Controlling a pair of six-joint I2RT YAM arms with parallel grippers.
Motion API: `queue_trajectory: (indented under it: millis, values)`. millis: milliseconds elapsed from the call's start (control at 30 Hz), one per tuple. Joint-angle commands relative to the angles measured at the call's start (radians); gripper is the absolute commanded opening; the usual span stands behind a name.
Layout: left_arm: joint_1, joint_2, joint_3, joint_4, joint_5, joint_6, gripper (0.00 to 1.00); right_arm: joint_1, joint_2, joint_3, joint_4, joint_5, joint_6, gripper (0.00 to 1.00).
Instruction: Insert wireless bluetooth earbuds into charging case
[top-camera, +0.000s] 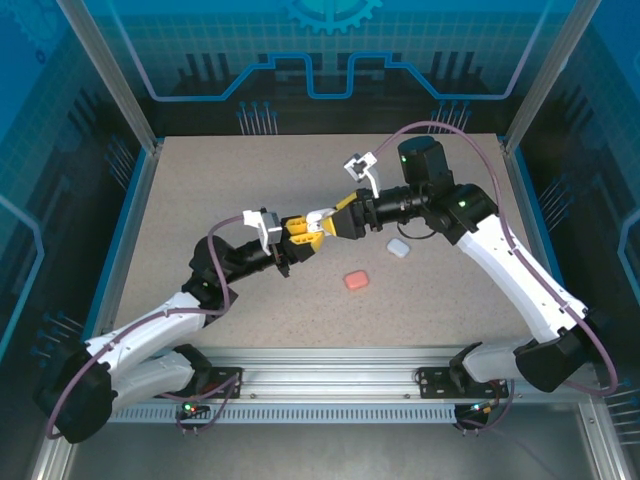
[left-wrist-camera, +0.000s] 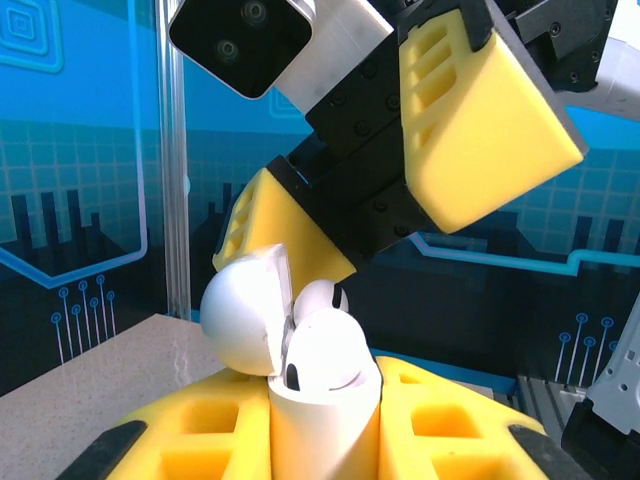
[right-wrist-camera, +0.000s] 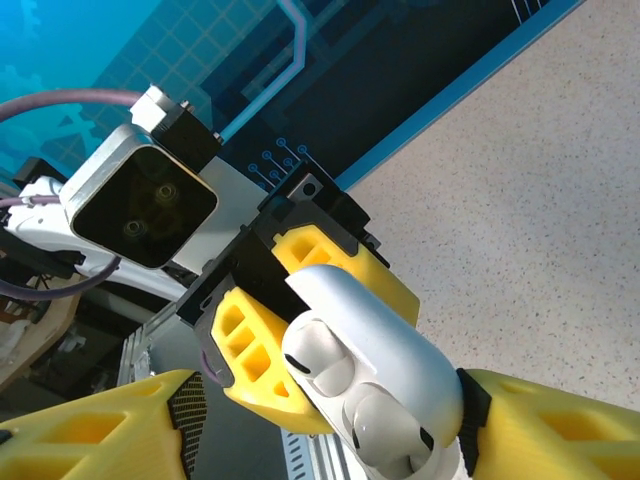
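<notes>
A white charging case (left-wrist-camera: 322, 432) stands upright between the yellow fingers (left-wrist-camera: 190, 430) of my left gripper (left-wrist-camera: 325, 425), which is shut on its body. Its lid (left-wrist-camera: 243, 315) is swung open to the left. Two white earbuds (left-wrist-camera: 325, 352) sit in the case's sockets, heads showing. My right gripper (top-camera: 323, 221) meets the left gripper (top-camera: 297, 238) mid-table and is open, its fingers (left-wrist-camera: 480, 110) spread around the case. In the right wrist view the lid (right-wrist-camera: 385, 320) leans against one pad of the right gripper (right-wrist-camera: 330, 435), with both earbuds (right-wrist-camera: 335, 358) below it.
A closed salmon-pink case (top-camera: 356, 281) and a closed pale case (top-camera: 398, 247) lie on the speckled tabletop (top-camera: 200, 200) to the right of the grippers. Blue walls and metal posts ring the table. A rail (top-camera: 330, 385) runs along the near edge.
</notes>
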Motion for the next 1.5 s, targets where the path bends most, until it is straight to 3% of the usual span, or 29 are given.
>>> queue_trajectory:
  millis: [0, 167, 300, 433, 533, 767, 1167, 1467]
  values:
    - [-0.006, 0.004, 0.033, 0.023, 0.010, 0.012, 0.00, 0.013, -0.006, 0.045, 0.014, -0.041, -0.013, 0.65]
    - [-0.005, 0.008, 0.031, 0.022, 0.005, 0.014, 0.00, 0.013, -0.007, 0.064, -0.031, -0.010, -0.045, 0.60]
    - [-0.005, 0.006, 0.031, 0.022, 0.007, 0.013, 0.00, 0.009, -0.014, 0.071, -0.087, 0.087, -0.097, 0.61]
    - [-0.005, 0.001, 0.033, 0.022, 0.015, 0.009, 0.00, 0.004, -0.050, 0.040, -0.099, 0.234, -0.205, 0.64]
    - [-0.005, -0.008, 0.033, 0.025, 0.029, 0.002, 0.00, -0.002, -0.089, -0.020, -0.063, 0.246, -0.312, 0.65]
    - [-0.005, -0.028, 0.038, 0.023, 0.080, -0.003, 0.00, -0.005, -0.142, -0.119, -0.030, 0.177, -0.525, 0.65]
    - [-0.005, -0.020, 0.042, 0.033, 0.091, -0.018, 0.00, 0.041, -0.067, -0.076, -0.027, 0.063, -0.547, 0.53]
    - [-0.005, -0.020, 0.036, 0.029, 0.084, -0.015, 0.00, 0.053, -0.054, -0.068, -0.015, 0.029, -0.544, 0.35]
